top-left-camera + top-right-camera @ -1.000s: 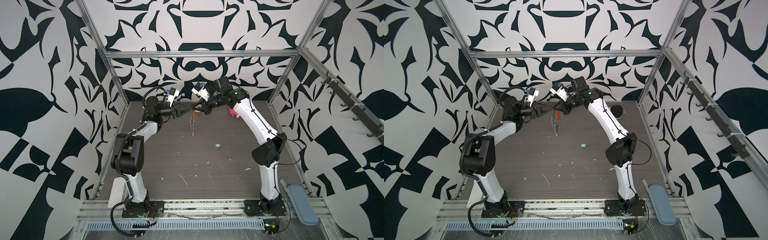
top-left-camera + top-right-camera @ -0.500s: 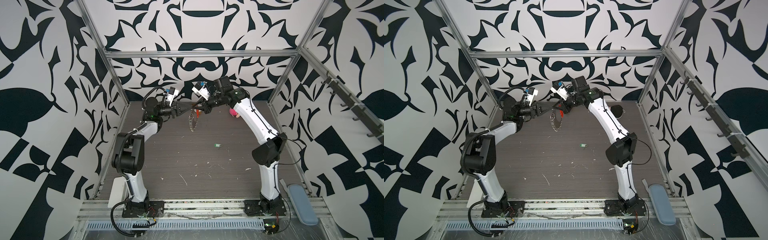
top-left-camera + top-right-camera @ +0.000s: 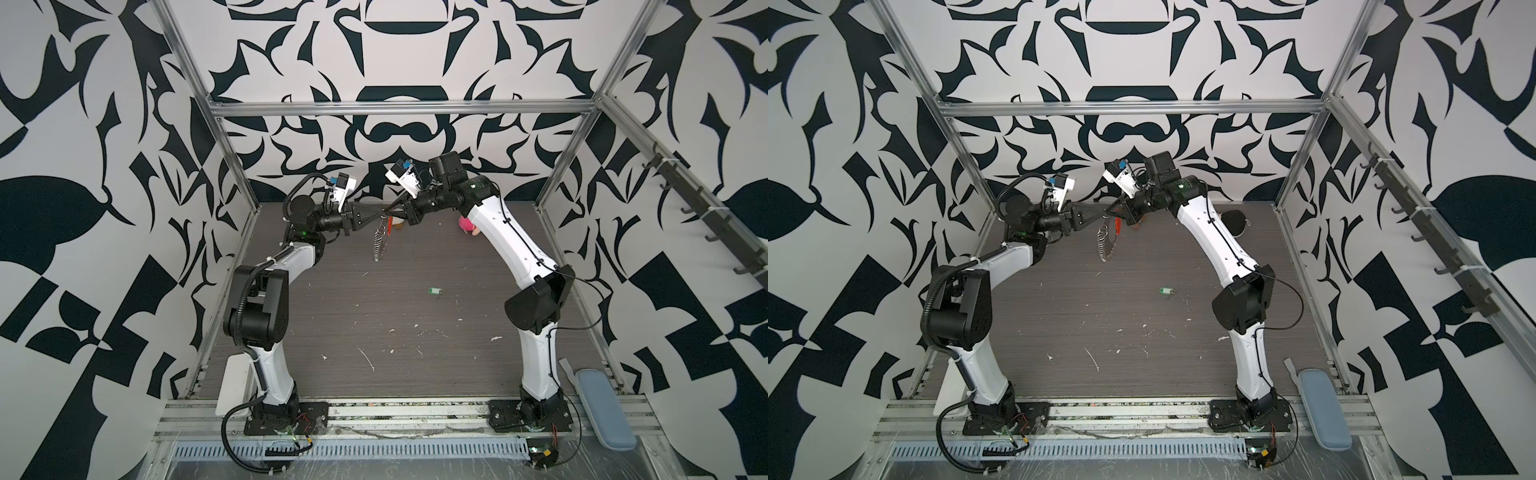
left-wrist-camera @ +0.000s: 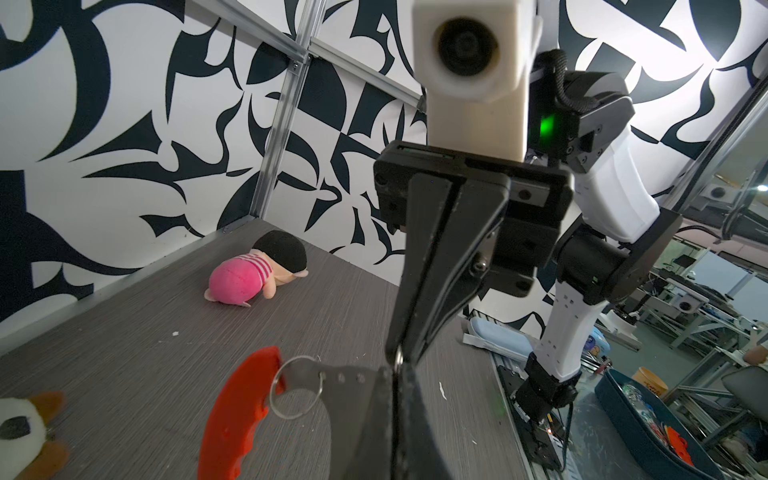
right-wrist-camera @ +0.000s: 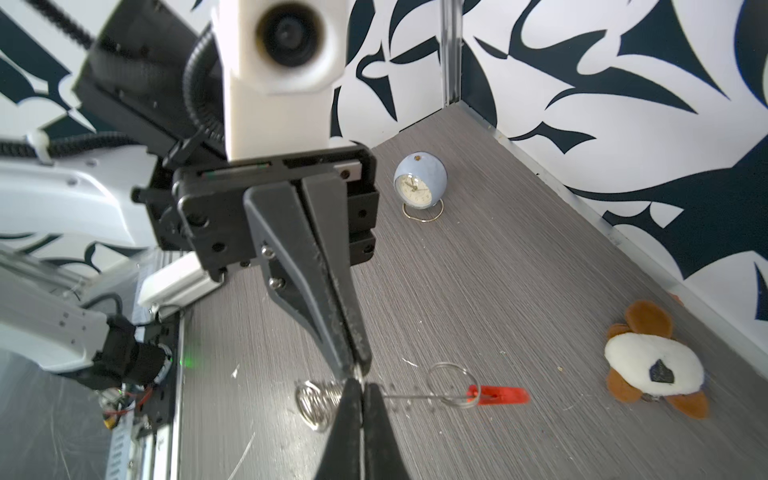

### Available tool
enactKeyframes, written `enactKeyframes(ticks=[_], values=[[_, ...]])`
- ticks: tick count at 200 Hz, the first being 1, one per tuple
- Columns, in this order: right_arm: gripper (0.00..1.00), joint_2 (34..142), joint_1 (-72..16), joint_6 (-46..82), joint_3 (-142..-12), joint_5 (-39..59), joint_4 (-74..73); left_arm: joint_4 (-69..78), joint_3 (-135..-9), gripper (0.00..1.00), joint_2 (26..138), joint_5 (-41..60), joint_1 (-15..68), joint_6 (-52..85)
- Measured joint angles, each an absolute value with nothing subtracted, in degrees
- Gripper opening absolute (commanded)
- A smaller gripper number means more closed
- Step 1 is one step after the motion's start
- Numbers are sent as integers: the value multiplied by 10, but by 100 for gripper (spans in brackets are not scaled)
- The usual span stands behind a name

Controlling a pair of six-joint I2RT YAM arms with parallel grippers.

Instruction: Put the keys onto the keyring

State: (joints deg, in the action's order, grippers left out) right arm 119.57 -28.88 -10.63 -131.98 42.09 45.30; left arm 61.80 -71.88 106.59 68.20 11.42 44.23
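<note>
The keys, a small green tag [image 3: 435, 291], lie alone on the table right of centre, also seen in a top view [image 3: 1165, 291]. The keyring hangs in the air at the back middle, its silver chain [image 3: 379, 243] dangling beside the orange-red strip [image 3: 389, 224]. My left gripper [image 3: 380, 214] and right gripper [image 3: 384, 213] meet tip to tip on its top. In the left wrist view the left gripper [image 4: 397, 374] is shut on the flat metal piece beside the ring [image 4: 297, 386]. The right gripper [image 5: 362, 388] pinches between the coiled chain [image 5: 313, 401] and the strip [image 5: 498, 395].
A pink plush doll [image 4: 249, 278] lies at the back right. A brown and white plush [image 5: 652, 365] sits by the back wall, and a pale blue clock [image 5: 419, 178] stands near the back left corner. A blue case [image 3: 604, 409] rests on the front right rail.
The left gripper's fingers have closed onto the keyring next to the right fingertips. The hanging chain has bunched up and swung slightly. Both arms have barely moved.
</note>
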Motion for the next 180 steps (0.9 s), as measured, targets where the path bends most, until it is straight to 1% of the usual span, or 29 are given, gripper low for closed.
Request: enactKeyframes(ticks=[9,28,41,65,81,115,148,180], values=[[33,1190,-289,-94,-1300,421,432,624,-716,0,1066,664,116,444],[36,1162,-288,-51,-1224,416,360,648,-700,0,1066,615,121,455],[36,1128,-282,-10,-1145,413,292,672,-688,0,1066,580,125,468],[35,1059,-256,97,-981,416,119,725,-675,0,1066,514,134,495],[34,1039,-229,166,-923,423,23,747,-668,0,1066,474,143,498],[33,1041,-201,246,-905,424,-88,769,-660,0,1066,409,168,486],[33,1044,-208,284,-907,429,-135,777,-660,0,1066,376,186,475],[24,1050,-213,316,-915,431,-162,783,-660,0,1066,348,198,464]])
